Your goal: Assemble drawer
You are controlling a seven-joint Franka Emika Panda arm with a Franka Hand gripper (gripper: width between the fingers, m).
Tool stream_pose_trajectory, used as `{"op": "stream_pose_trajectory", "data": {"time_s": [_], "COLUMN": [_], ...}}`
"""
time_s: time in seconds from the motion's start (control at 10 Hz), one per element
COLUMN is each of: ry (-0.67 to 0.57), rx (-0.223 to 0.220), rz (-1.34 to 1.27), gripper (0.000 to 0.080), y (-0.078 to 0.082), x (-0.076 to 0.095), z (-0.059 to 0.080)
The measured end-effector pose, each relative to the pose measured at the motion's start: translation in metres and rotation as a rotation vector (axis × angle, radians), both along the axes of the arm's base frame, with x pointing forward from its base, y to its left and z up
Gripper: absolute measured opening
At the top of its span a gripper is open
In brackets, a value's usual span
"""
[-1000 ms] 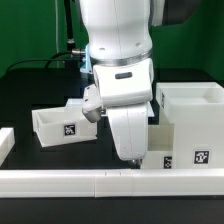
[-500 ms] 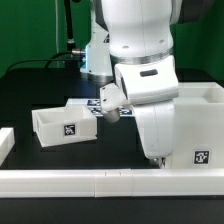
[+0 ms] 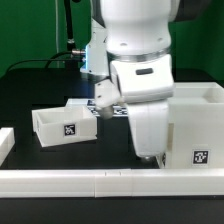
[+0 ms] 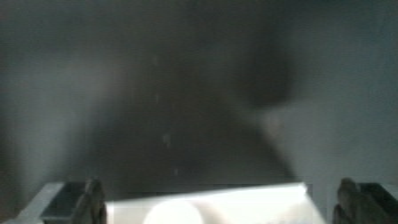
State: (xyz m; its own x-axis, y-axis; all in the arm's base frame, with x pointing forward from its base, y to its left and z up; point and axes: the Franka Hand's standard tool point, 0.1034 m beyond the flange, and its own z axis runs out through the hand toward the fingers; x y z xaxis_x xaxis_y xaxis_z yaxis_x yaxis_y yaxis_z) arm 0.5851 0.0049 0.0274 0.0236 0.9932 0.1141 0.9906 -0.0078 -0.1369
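Note:
The tall white drawer housing [image 3: 196,112] stands at the exterior view's right, with a tag on its front. One shallow white tray [image 3: 60,124] with a tag lies at the left. My gripper [image 3: 148,156] hangs low over the table, just in front of the housing's left corner. In the wrist view my fingers [image 4: 75,203] stand wide apart, and a blurred white part [image 4: 214,207] lies between them without clearly touching either one. The gripper [image 4: 217,205] looks open. The housing's drawer is partly hidden behind the hand in the exterior view.
A low white rail [image 3: 70,182] runs along the table's front edge, and another piece [image 3: 5,142] stands at the left. The marker board [image 3: 92,104] peeks out behind the arm. A black post and cables stand at the back left.
The arm swung toward the exterior view's right, then eased back left. The tagged drawer front seen at the housing a second ago is now partly covered by the hand.

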Motion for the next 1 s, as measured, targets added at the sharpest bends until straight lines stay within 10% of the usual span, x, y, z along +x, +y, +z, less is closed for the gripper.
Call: {"op": "stream_pose_trajectory", "data": {"time_s": [0.7,1.0], "ry": [-0.03,-0.021], "rx": [-0.08,-0.081], "rz": [-0.082,-0.101], "gripper": [0.0649,0.0649], "y": [-0.076,-0.076], "x": [-0.018,-0.025], "z": [0.062,0.061]}}
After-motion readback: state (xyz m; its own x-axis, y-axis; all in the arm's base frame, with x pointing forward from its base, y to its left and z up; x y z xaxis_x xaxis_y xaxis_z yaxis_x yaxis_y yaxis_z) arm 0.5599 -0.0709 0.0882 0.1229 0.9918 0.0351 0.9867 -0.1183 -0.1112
